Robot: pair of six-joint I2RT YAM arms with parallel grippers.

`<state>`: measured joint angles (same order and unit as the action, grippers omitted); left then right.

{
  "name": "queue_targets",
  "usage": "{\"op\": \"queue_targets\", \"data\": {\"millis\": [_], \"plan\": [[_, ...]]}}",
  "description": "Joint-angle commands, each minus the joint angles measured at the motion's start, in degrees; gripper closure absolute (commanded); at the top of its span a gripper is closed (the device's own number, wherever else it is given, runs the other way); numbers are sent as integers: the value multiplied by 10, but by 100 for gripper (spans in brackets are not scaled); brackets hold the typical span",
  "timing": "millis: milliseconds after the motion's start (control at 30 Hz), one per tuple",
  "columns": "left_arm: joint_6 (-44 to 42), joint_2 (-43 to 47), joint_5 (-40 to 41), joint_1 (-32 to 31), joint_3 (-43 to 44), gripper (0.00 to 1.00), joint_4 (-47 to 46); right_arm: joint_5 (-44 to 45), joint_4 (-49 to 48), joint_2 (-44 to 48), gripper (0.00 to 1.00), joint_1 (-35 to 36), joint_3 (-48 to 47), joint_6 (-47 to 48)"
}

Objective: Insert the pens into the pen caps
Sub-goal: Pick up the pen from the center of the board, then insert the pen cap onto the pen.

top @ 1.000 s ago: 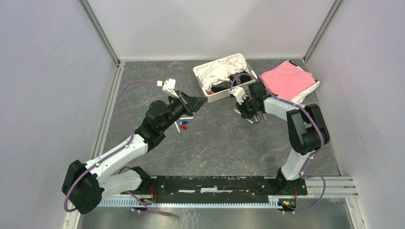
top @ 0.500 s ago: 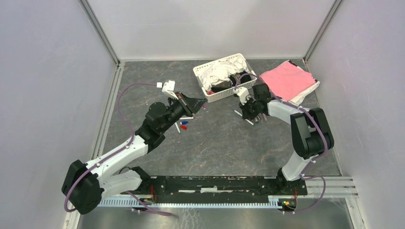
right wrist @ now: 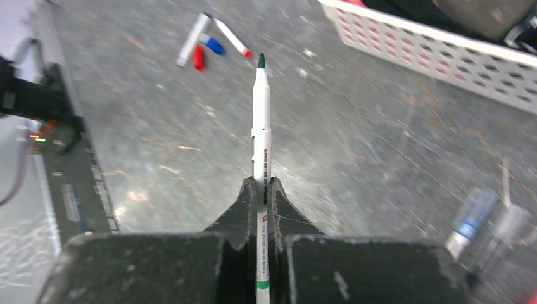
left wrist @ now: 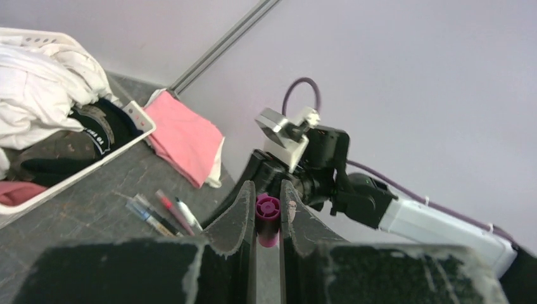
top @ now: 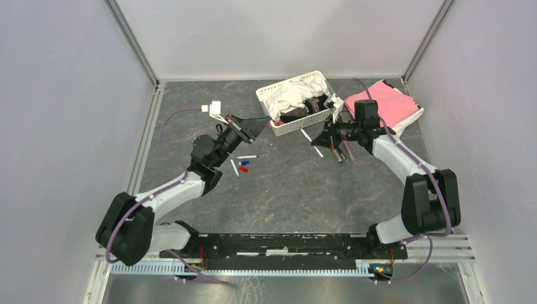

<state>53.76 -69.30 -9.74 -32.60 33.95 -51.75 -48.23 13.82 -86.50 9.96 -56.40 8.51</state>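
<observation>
Basket (top: 297, 123) behind, pens (top: 247, 156) before it
We find the cloth (top: 380, 104) right of the basket, and pens on the table (top: 285, 190) front-left and front-right of it.

The left arm (top: 168, 193) and the right arm (top: 399, 155) have white links and black joints. A purple cable (top: 159, 134) runs along each. The left end effector (left wrist: 266, 187) and right end effector (right wrist: 261, 182) have matte black, scuffed fingers
</observation>
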Motion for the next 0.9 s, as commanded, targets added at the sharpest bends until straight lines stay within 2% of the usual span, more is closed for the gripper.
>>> {"op": "queue_targets", "data": {"millis": [0, 267, 400, 533, 867], "plan": [[89, -58, -63, 24, 13, 98, -194, -124, -122, 58, 100, -2, 27, -149], [172, -176, -60, 26, 46, 98, -342, -184, -341, 87, 100, 0, 51, -390], [200, -212, -59, 25, 61, 98, -379, -193, -368, 91, 100, 12, 38, -421], [197, -215, -77, 25, 76, 98, -347, -200, -370, 101, 100, 29, 35, -419], [176, -206, -161, 26, 128, 98, -159, -204, -342, 106, 100, 53, 20, -387]]}}
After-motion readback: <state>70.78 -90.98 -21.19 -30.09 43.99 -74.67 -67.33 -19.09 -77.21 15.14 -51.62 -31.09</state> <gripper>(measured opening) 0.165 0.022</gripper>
